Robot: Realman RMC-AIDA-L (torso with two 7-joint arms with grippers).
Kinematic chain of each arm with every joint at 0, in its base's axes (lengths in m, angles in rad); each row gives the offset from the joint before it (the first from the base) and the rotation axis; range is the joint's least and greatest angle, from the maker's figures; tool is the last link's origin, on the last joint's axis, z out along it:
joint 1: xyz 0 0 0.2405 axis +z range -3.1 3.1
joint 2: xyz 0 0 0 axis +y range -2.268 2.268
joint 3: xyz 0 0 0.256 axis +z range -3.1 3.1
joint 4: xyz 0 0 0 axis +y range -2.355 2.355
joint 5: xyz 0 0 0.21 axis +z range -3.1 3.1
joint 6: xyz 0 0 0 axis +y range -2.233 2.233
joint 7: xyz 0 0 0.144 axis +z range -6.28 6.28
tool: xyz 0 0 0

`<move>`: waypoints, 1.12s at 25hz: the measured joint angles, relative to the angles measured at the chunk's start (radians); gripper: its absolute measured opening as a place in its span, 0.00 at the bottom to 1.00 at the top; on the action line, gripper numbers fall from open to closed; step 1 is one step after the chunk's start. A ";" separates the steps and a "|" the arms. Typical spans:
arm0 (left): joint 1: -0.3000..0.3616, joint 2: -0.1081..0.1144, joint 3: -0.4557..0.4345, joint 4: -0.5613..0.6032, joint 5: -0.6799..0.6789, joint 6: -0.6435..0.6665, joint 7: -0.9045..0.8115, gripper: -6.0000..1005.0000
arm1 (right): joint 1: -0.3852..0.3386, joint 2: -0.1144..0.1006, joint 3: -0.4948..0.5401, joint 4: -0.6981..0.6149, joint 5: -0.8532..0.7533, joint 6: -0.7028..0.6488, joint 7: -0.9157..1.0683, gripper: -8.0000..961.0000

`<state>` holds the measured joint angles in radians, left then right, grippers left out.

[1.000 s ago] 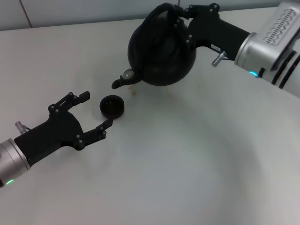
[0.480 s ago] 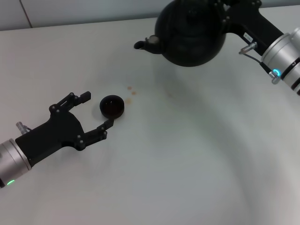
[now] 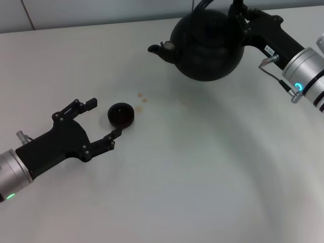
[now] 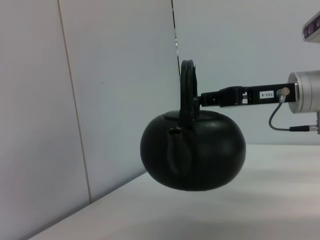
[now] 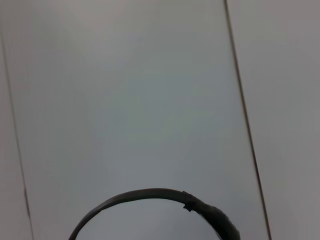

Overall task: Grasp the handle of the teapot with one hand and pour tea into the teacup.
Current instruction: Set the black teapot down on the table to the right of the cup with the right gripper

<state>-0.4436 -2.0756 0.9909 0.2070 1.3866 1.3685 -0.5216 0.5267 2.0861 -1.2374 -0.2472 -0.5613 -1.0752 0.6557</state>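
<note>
Left gripper (image 3: 98,121), black and multi-jointed, spread wide low over the white bench (image 3: 192,177), fingers flanking but not clasping the tiny round black handleless teacup (image 3: 121,115); probably placed so to steady or mark the target. One lower fingertip just beside the cup's rim, contact impossible to confirm. Two small brownish spots (image 3: 142,97) on the bench just beyond the cup. Farther back, large round matte-black teapot (image 3: 207,45) held level clear of the bench, short spout (image 3: 158,49) pointing toward the robot's left, well apart from the cup, so no pouring possible from there. Right gripper (image 3: 238,15) pinching the tall black arched handle (image 4: 187,87) at its side, judged from the left wrist view. Handle top cut off in the head view; cup contents not discernible
</note>
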 joint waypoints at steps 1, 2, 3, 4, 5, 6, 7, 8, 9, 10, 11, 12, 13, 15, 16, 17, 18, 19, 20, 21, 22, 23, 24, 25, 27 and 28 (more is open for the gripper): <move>0.000 0.000 0.000 0.000 0.000 0.000 0.000 0.86 | 0.001 0.001 -0.001 0.001 0.000 0.019 0.020 0.13; 0.000 0.000 0.000 0.000 0.000 0.000 0.000 0.86 | 0.001 0.001 -0.001 0.001 0.000 0.019 0.020 0.13; 0.000 0.001 0.000 0.000 0.000 0.000 0.000 0.86 | 0.001 0.001 -0.003 0.002 0.000 0.030 0.031 0.13; 0.000 0.001 0.000 0.000 0.000 0.000 0.000 0.86 | 0.002 0.001 -0.006 0.002 0.000 0.043 0.041 0.13; 0.000 0.001 0.000 0.000 0.000 0.000 0.000 0.86 | 0.002 0.001 -0.007 0.003 -0.001 0.055 0.046 0.13; 0.000 0.001 0.000 0.000 0.000 0.000 0.000 0.86 | 0.002 0.002 -0.008 0.009 -0.004 0.070 0.048 0.13; 0.000 0.001 0.000 0.000 0.000 0.000 0.000 0.86 | 0.002 0.002 -0.008 0.009 -0.004 0.070 0.048 0.13; -0.001 0.002 0.000 0.001 0.000 0.000 0.000 0.86 | 0.002 0.002 -0.008 0.013 -0.005 0.072 0.048 0.13; -0.001 0.002 0.000 0.001 0.000 0.000 0.000 0.86 | 0.002 0.002 -0.009 0.018 -0.006 0.074 0.048 0.13; -0.001 0.002 0.000 0.001 0.000 0.000 0.000 0.86 | 0.002 0.002 -0.009 0.023 -0.006 0.075 0.048 0.13; -0.003 0.002 0.001 0.002 0.000 0.000 0.006 0.86 | 0.003 0.002 -0.010 0.033 -0.006 0.078 0.048 0.13; -0.003 0.002 0.001 0.002 0.000 0.000 0.006 0.86 | 0.003 0.002 -0.010 0.033 -0.006 0.078 0.048 0.13; -0.004 0.001 0.002 0.002 0.000 0.000 0.006 0.86 | 0.003 0.002 -0.010 0.036 -0.007 0.084 0.049 0.13; -0.004 0.001 0.002 0.002 0.000 0.000 0.006 0.86 | 0.003 0.002 -0.010 0.038 -0.007 0.097 0.049 0.13; -0.004 0.001 0.002 0.002 0.000 0.000 0.006 0.86 | 0.003 0.001 -0.010 0.039 -0.008 0.107 0.049 0.13; -0.004 0.001 0.002 0.002 0.000 0.000 0.006 0.86 | 0.003 0.001 -0.010 0.039 -0.008 0.107 0.049 0.13; -0.007 -0.001 0.004 0.002 0.000 0.000 0.007 0.86 | 0.003 0.001 -0.010 0.039 -0.008 0.110 0.049 0.13; -0.007 -0.001 0.004 0.002 0.000 0.000 0.007 0.86 | 0.003 0.001 -0.010 0.039 -0.008 0.113 0.049 0.13; -0.010 -0.001 0.004 0.000 0.000 0.000 0.007 0.86 | 0.003 0.000 -0.010 0.039 -0.008 0.116 0.049 0.14; -0.010 -0.001 0.004 0.000 0.000 0.000 0.007 0.86 | 0.003 0.000 -0.010 0.039 -0.008 0.123 0.049 0.14; -0.010 -0.001 0.004 0.000 0.000 0.000 0.007 0.86 | 0.003 0.000 -0.010 0.039 -0.008 0.123 0.049 0.13; -0.010 -0.001 0.004 0.000 0.000 0.000 0.007 0.86 | 0.003 0.000 -0.010 0.039 -0.008 0.125 0.048 0.13; -0.012 -0.001 0.003 -0.003 0.000 0.000 0.007 0.86 | 0.003 0.000 -0.010 0.039 -0.008 0.126 0.046 0.13; -0.012 -0.001 0.003 -0.003 0.000 0.000 0.007 0.86 | 0.003 -0.001 -0.010 0.039 -0.008 0.127 0.044 0.13; -0.014 -0.001 0.003 -0.006 0.000 0.000 0.007 0.86 | 0.004 -0.002 -0.010 0.039 -0.008 0.127 0.042 0.13; -0.014 -0.001 0.003 -0.006 0.000 0.000 0.007 0.86 | 0.004 -0.002 -0.010 0.039 -0.008 0.127 0.042 0.13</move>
<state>-0.4573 -2.0770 0.9940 0.2006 1.3867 1.3682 -0.5143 0.5305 2.0840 -1.2472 -0.2086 -0.5692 -0.9479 0.6973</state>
